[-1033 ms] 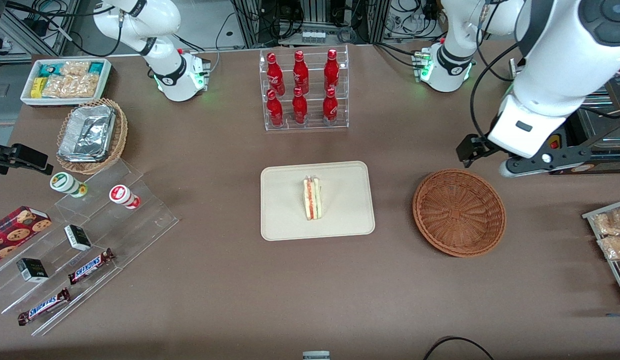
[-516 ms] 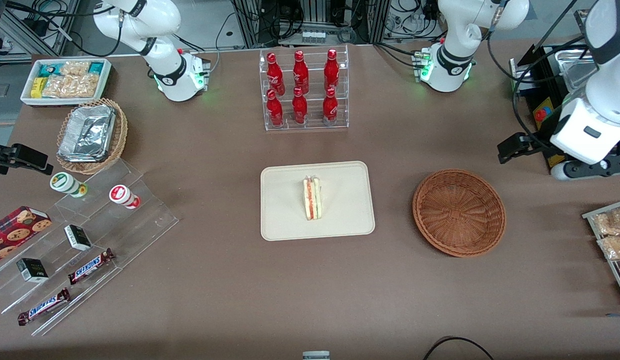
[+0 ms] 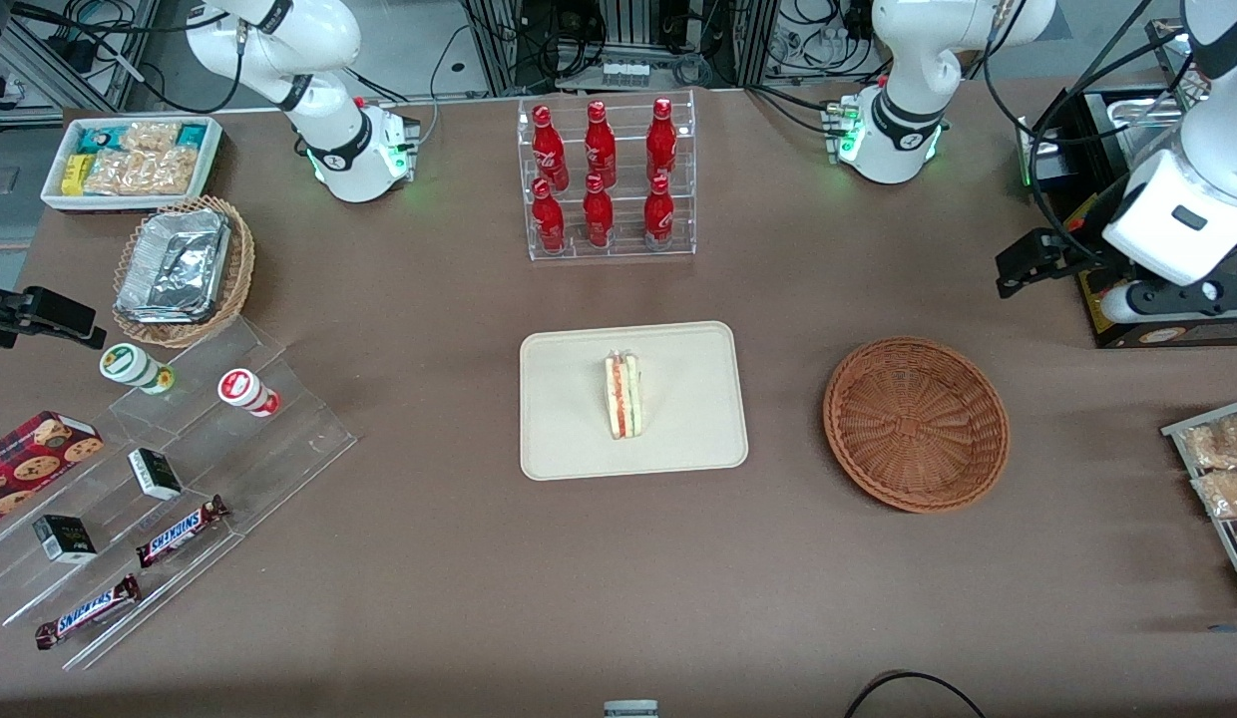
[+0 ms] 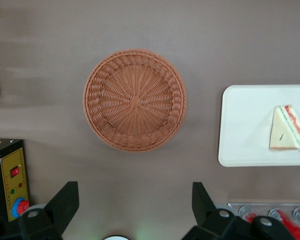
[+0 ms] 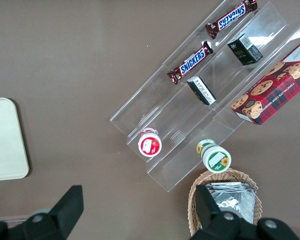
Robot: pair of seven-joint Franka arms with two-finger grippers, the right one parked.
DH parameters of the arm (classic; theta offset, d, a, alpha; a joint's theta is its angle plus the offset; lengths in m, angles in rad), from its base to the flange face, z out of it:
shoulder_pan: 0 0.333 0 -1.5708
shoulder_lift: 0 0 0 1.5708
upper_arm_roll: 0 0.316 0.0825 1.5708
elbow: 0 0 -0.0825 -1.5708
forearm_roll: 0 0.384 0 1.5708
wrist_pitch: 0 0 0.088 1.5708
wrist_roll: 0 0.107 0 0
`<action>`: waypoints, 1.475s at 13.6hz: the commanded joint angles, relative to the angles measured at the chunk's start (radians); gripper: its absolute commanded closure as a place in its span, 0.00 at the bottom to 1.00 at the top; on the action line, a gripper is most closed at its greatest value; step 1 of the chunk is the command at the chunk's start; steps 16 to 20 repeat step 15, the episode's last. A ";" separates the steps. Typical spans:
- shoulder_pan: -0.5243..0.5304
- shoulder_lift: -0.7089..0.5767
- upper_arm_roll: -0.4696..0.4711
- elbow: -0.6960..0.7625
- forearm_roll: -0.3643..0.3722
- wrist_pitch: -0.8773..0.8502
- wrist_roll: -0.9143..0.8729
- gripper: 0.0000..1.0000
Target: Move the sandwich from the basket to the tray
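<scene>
Gripper (image 3: 1023, 269) drawn farther from basket (image 3: 916, 424) since earlier frame.
Front view: sandwich (image 3: 623, 395) on tray (image 3: 633, 400), well apart from fingers; basket empty.
Left wrist view: fingers (image 4: 65, 202) spread, gripping nothing.
Task looks done.

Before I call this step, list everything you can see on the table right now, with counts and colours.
sandwich: 1, white, red-green filling, on tray
tray: 1, cream, table centre
basket: 1, reddish-brown, empty, beside tray toward working arm's end
cola bottles: 6, red, clear rack, farther from front camera than tray
foil trays: silver stack, in tan basket, parked arm's end
Snickers bars: 2, brown, clear stand
cookie box: 1, red
left end effector: open, empty, raised off the table, away from basket
</scene>
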 commanded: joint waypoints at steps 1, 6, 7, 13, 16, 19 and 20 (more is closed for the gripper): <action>0.000 -0.102 -0.006 -0.115 0.017 0.015 0.035 0.00; 0.013 -0.061 0.003 -0.046 0.016 0.001 0.090 0.00; 0.013 -0.061 0.003 -0.045 0.016 0.000 0.092 0.00; 0.053 -0.053 0.003 -0.037 0.016 0.004 0.101 0.00; 0.053 -0.052 0.003 -0.037 0.017 0.006 0.100 0.00; 0.053 -0.052 0.003 -0.037 0.017 0.006 0.100 0.00; 0.053 -0.052 0.003 -0.037 0.017 0.006 0.100 0.00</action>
